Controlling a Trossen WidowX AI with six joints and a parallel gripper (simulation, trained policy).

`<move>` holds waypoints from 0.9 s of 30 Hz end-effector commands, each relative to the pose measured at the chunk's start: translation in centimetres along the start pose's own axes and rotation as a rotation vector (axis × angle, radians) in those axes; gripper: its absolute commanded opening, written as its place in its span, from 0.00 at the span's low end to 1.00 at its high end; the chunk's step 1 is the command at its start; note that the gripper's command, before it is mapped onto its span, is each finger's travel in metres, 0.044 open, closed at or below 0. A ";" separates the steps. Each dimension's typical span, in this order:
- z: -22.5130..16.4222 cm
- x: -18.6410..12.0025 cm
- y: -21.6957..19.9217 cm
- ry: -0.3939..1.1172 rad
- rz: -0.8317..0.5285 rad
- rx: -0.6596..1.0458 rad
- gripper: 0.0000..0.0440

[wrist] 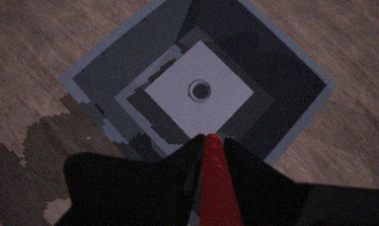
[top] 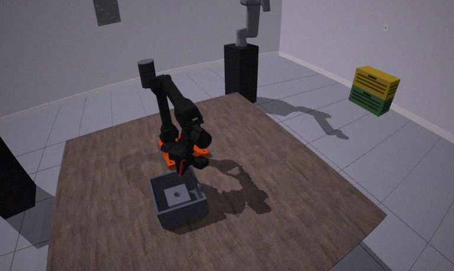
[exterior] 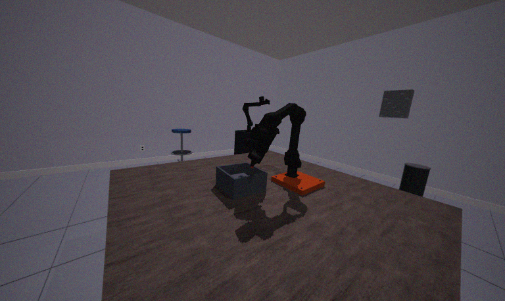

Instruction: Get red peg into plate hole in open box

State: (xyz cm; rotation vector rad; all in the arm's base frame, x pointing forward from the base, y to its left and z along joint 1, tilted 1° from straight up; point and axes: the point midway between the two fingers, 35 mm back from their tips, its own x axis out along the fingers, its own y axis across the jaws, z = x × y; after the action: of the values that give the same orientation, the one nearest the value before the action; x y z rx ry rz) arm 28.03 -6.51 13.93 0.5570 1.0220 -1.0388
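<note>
My gripper (wrist: 213,141) is shut on the red peg (top: 181,168) (exterior: 252,167) (wrist: 217,187). The gripper and peg are tilted, at the side of the open grey box (top: 184,215) (exterior: 250,186) (wrist: 296,132) nearest the arm's base, about over the rim. The peg's tip points toward the box. The light plate (top: 171,200) (wrist: 170,91) lies at the bottom of the box. Its round hole (top: 177,194) (wrist: 200,91) is empty and lies ahead of the peg's tip in the wrist view. The peg's upper part is hidden between the dark fingers.
The orange base (top: 201,151) (exterior: 310,185) of the arm stands close behind the box on the wooden table (top: 268,238) (exterior: 298,253). The box walls stand up around the plate on all sides. The arm's shadow falls beside the box.
</note>
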 end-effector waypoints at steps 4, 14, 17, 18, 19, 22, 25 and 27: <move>1.9 1.9 0.5 0.016 0.015 -0.008 0.00; 3.5 4.8 0.9 0.056 0.045 -0.079 0.00; 3.5 5.7 1.0 0.071 0.056 -0.109 0.00; 3.5 6.0 1.1 0.077 0.059 -0.119 0.00; 3.4 6.2 1.1 0.084 0.062 -0.130 0.00; 3.1 7.0 1.1 0.108 0.068 -0.165 0.02; 2.7 7.7 1.1 0.133 0.072 -0.197 0.12; 2.6 8.2 1.1 0.146 0.074 -0.212 0.23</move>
State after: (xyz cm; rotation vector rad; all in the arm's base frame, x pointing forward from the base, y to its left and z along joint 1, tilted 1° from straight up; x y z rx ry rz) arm 31.42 -11.64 8.74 0.5032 1.1803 -0.8388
